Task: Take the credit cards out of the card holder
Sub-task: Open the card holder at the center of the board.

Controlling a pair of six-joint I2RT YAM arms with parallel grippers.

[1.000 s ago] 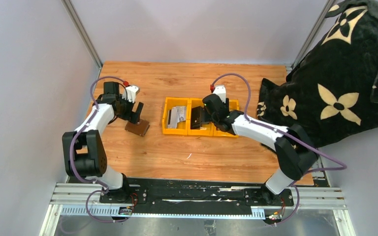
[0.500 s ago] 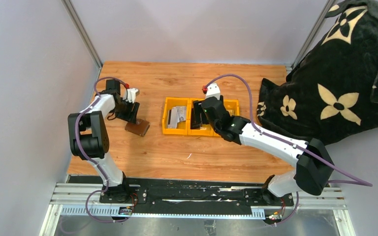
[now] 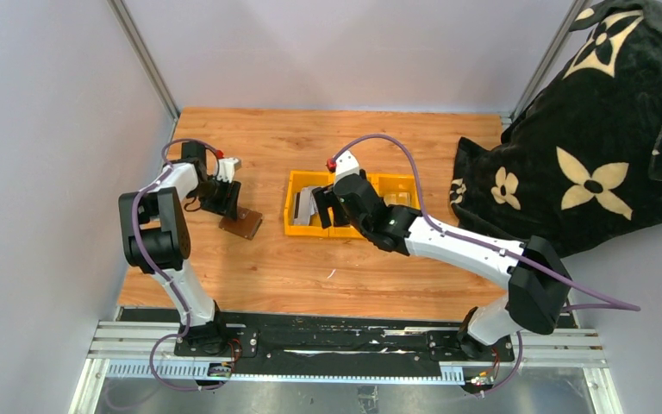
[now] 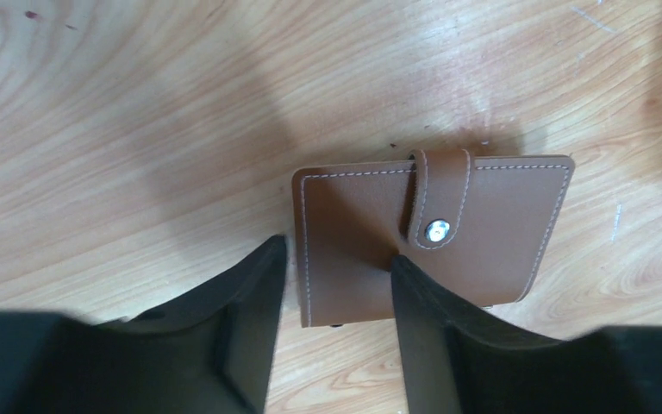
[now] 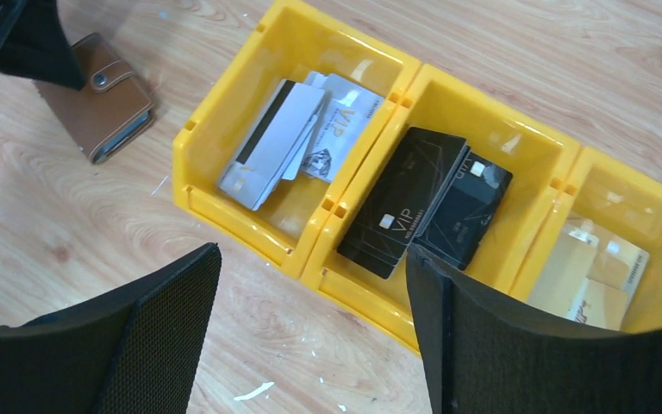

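The brown card holder [image 3: 241, 224] lies shut on the table, its snap strap fastened [image 4: 483, 224]. My left gripper [image 3: 228, 203] hovers over its left end [image 4: 336, 250], jaws partly apart with nothing clamped between them. Credit cards lie in a yellow bin [image 3: 291, 228]: silvery-grey ones [image 5: 284, 138] in the left compartment, black ones [image 5: 422, 207] in the middle, tan ones [image 5: 590, 267] on the right. My right gripper [image 3: 323, 207] hangs open and empty over the bin's near edge [image 5: 310, 259]. The card holder [image 5: 95, 95] also shows at the upper left of the right wrist view.
A black blanket with cream flowers [image 3: 586, 155] covers much of the table's right edge. Grey walls close in the left and back sides. Small white flecks [image 5: 250, 392] lie on the wood in front of the bin.
The left gripper has narrowed from wide open and stays over the card holder. The right gripper has swung left across the bin towards its left compartments and opened wider.
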